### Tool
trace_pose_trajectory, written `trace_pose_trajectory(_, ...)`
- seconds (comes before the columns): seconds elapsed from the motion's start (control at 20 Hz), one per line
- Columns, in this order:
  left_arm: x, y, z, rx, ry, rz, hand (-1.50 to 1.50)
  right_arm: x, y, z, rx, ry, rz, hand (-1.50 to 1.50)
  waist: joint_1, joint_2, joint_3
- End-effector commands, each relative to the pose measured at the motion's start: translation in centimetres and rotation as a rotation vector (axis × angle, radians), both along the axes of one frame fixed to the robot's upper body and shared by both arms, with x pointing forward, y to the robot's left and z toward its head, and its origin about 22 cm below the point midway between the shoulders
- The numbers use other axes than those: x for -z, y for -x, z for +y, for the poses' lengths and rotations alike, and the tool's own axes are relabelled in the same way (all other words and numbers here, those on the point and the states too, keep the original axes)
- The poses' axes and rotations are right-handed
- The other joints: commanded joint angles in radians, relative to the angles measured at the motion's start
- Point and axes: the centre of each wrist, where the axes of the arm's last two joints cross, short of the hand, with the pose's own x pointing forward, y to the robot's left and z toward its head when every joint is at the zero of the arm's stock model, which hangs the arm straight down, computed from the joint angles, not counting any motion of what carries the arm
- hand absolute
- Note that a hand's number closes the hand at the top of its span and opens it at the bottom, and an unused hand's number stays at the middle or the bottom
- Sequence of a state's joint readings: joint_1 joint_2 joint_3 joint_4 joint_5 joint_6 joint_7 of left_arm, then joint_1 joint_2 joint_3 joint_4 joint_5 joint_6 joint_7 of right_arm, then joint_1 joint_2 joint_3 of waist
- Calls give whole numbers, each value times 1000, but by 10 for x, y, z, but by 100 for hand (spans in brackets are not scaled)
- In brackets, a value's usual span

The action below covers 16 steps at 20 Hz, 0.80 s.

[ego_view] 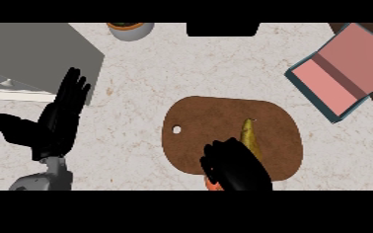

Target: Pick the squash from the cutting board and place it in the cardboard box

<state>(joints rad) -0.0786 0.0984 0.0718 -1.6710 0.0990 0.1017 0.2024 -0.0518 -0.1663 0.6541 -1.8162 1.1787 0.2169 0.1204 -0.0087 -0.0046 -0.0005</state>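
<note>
A slim yellow-green squash point(248, 133) lies on the brown cutting board point(211, 118), pointing away from me. My right hand point(237, 170) hangs over the board's near edge and hides the squash's near end. Whether the hand touches the squash does not show. The cardboard box point(342, 69), with a pink inside and teal walls, lies open at the far right, well away from the hand. My left hand point(62, 113) rests open at the left edge, fingers up, beside a grey block.
A grey block point(44, 54) fills the far left corner. At the back edge stand a grey bowl point(131, 29) and a black object point(222, 28). Something orange point(211, 184) peeks out under my right hand at the board's near edge.
</note>
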Motion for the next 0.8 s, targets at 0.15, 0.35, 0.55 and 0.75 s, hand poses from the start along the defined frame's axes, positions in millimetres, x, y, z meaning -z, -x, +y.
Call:
trace_pose_trajectory(0.15, -8, 1, 9, -3, 3, -1, 0, -75, 53, -9, -20, -98, -108, 150, 1, 0, 0)
trace_pose_trajectory(0.35, -6, -2, 7, 11, 4, -8, 0, -97, 42, -27, 176, -321, -177, 150, -4, 3, 1)
trace_pose_trajectory(0.55, -15, -2, 2, 10, -2, -21, 0, -118, 40, -35, 341, -398, -246, 150, 3, 3, 0)
trace_pose_trajectory(0.75, -9, 2, 3, 20, -7, 10, 0, -134, 7, -46, 456, -425, -286, 150, 17, 6, 0)
